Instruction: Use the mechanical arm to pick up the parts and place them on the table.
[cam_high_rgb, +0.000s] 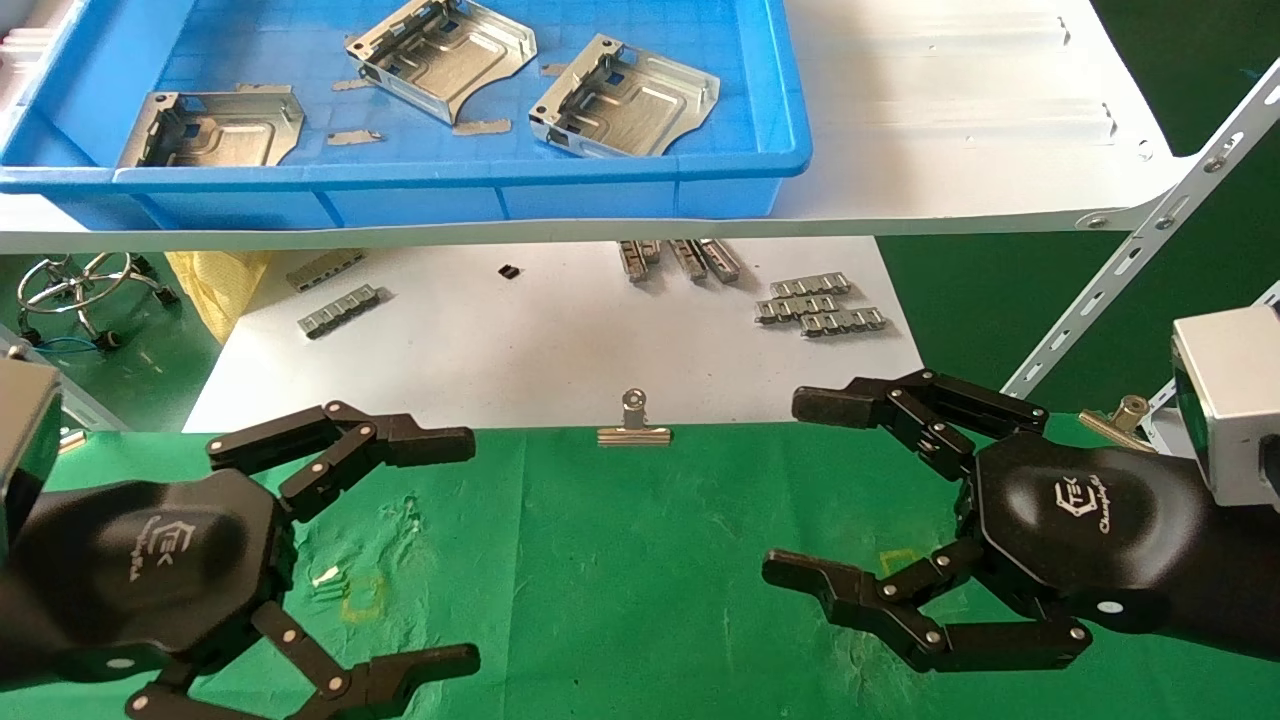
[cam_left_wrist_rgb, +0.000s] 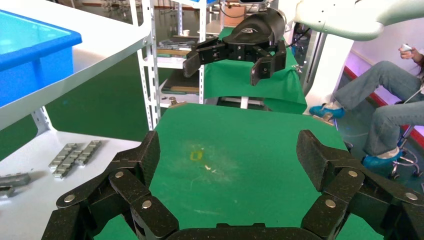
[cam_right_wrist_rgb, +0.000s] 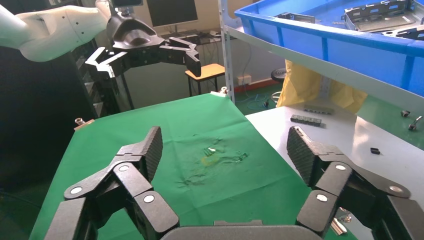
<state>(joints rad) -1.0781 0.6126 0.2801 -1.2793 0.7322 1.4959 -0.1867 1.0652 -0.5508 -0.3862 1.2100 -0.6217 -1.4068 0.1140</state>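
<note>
We see blue bin (cam_high_rgb: 640, 195) on white shelf board (cam_high_rgb: 950, 120), small flat metal tabs (cam_high_rgb: 482, 127) loose on bin floor. Below shelf, white sheet (cam_high_rgb: 520, 350) carries ridged silver strips (cam_high_rgb: 820, 305) in clusters, one tiny black piece (cam_high_rgb: 509, 271). Silver binder clip (cam_high_rgb: 634, 425) sits at sheet's near edge. Yellow bag (cam_high_rgb: 215, 280) and chrome chair base (cam_high_rgb: 85, 285) lie beyond sheet's left side. In left wrist view, seated person (cam_left_wrist_rgb: 385, 100) in jeans.

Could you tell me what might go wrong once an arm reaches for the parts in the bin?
The parts lie flat in the walled blue bin on the shelf, so fingers may hit the rim. Both the left gripper and right gripper hover open over the table; a part might slip from open-link fingers.
</note>
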